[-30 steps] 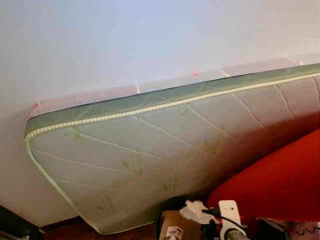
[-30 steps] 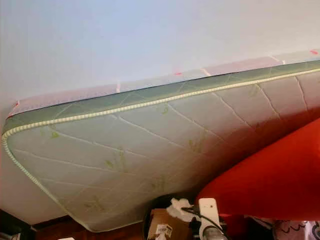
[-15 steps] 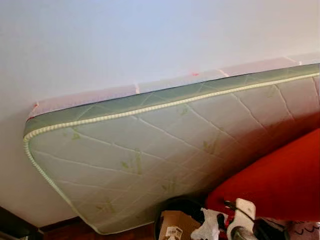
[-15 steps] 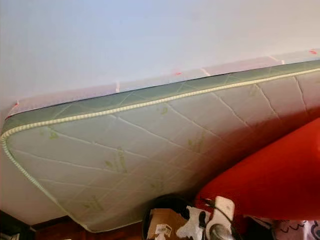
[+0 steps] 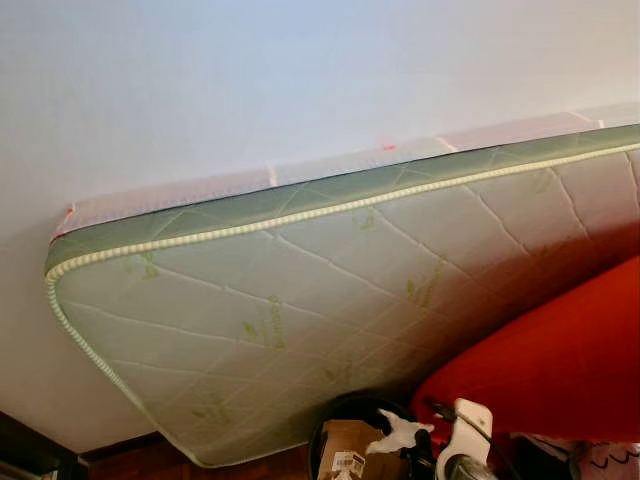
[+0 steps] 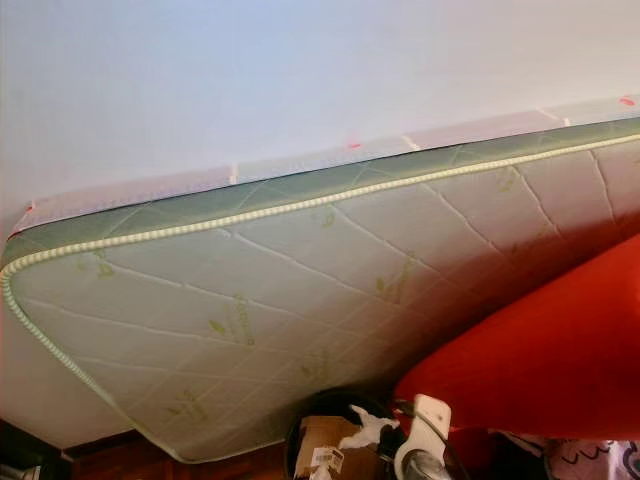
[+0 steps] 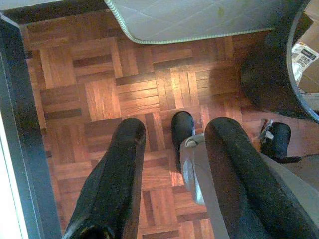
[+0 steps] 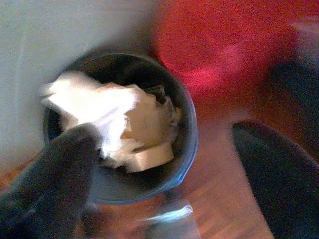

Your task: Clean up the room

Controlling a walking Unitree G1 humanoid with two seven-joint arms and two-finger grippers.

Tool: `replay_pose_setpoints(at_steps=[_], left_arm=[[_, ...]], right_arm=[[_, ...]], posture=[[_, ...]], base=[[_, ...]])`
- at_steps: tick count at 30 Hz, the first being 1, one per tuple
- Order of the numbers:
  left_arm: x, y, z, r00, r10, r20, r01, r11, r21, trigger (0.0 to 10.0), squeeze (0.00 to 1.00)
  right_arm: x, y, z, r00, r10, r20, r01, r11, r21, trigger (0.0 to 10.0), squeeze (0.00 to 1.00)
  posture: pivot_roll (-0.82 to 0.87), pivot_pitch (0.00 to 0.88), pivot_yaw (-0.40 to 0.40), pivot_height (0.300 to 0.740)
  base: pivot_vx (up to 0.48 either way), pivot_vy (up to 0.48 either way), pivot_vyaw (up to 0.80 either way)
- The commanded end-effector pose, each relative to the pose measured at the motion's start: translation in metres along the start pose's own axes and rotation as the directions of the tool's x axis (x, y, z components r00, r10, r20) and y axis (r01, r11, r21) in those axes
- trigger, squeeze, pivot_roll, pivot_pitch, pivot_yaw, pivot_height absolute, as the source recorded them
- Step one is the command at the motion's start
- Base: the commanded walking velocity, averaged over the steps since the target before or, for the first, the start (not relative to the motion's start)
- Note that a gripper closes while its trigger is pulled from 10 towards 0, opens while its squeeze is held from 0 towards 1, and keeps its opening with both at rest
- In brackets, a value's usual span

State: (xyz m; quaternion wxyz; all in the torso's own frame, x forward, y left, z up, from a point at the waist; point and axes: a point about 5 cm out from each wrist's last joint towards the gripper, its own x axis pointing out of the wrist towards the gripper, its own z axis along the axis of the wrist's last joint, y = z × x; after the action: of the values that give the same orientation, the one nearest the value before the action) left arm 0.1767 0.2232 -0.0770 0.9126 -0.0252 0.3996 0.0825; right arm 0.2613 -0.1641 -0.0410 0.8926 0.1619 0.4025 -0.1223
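Trash bin (image 8: 187,149): a round dark bin is seen standing on the wooden floor, against the foot of the mattress and just beside the red cushion; cardboard and paper are held inside it.
Mattress (image 5: 300,300): a quilted pale green mattress with a beaded cream edge is leaned tilted against the white wall (image 5: 250,70); its lower corner is seen reaching the floor.
Red cushion (image 5: 560,370): a large red rounded mass is placed in front of the mattress, on the robot's right.
Floor (image 7: 99,94): parquet of reddish brown blocks is seen, edged by a dark skirting board.
Cardboard (image 5: 345,450): a brown piece with a printed label is lodged in the bin.
White tissue (image 8: 94,107): a crumpled white tissue is seen over the mouth of the bin, touching one finger of the right end effector; blur prevents it being told whether it is gripped.
Right end effector (image 8: 164,169): it is held above the bin, with its two black fingers spread well apart.
Left end effector (image 7: 172,149): it is hung low over the floor, with its fingers spread and nothing between them.
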Motion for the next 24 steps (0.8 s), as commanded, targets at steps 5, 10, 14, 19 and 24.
replay_pose_setpoints(at_steps=[5,10,14,19,24], left_arm=[[-0.003,0.002,-0.010,0.999,0.005,-0.041,-0.005,1.000,0.005,10.0,0.00],[-0.003,0.003,-0.010,0.999,0.004,-0.042,-0.004,1.000,0.007,10.0,0.00],[-0.003,0.003,-0.010,0.999,0.005,-0.043,-0.005,1.000,0.006,10.0,0.00],[-0.003,0.002,-0.010,0.999,0.004,-0.042,-0.004,1.000,0.008,10.0,0.00],[-0.002,0.001,-0.009,0.999,0.004,-0.041,-0.003,1.000,0.010,10.0,0.00]], right_arm=[[-0.001,-0.006,-0.002,0.999,-0.001,0.051,0.015,0.963,-0.269,10.0,0.00],[-0.001,-0.010,0.000,0.998,-0.047,0.049,0.059,0.963,-0.264,10.0,0.00],[-0.001,-0.008,-0.013,0.997,-0.006,-0.073,0.027,0.954,0.298,10.0,0.00],[-0.001,-0.006,-0.016,0.996,0.030,-0.081,0.012,0.880,0.474,10.0,0.00],[-0.001,-0.010,-0.015,0.996,0.043,-0.075,0.000,0.867,0.497,10.0,0.00]], posture=[[0.06,0.168,-0.019,0.740],[0.06,0.168,-0.020,0.740],[0.06,0.169,-0.020,0.740],[0.06,0.169,-0.020,0.740],[0.06,0.170,-0.018,0.740]], base=[[0.000,0.000,0.00],[0.000,0.000,0.00],[0.000,0.000,0.00],[0.000,0.000,0.00],[0.000,0.000,0.00]])
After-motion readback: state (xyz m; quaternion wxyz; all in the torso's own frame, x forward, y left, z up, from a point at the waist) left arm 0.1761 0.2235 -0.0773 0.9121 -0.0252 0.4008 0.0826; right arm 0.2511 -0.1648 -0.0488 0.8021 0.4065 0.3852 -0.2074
